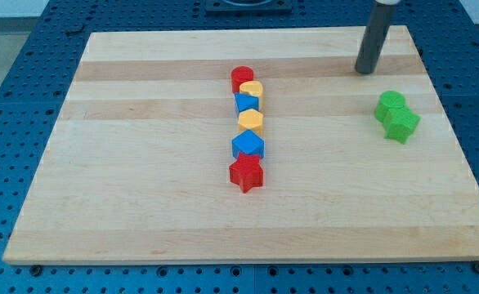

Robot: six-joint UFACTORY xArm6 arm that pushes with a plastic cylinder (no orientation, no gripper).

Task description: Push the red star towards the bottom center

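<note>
The red star (246, 174) lies on the wooden board (141, 163), just below the view's centre, at the bottom end of a column of touching blocks. Above it in the column are a blue block (248, 146), a yellow hexagon (251, 122), a blue block (246, 103), a yellow block (252, 88) and a red cylinder (241, 78). My tip (364, 71) rests on the board at the view's upper right, far from the red star and apart from every block.
Two green blocks sit together at the view's right, a rounded one (391, 104) above a star-like one (401, 125), below my tip. The board lies on a blue perforated table (11, 122).
</note>
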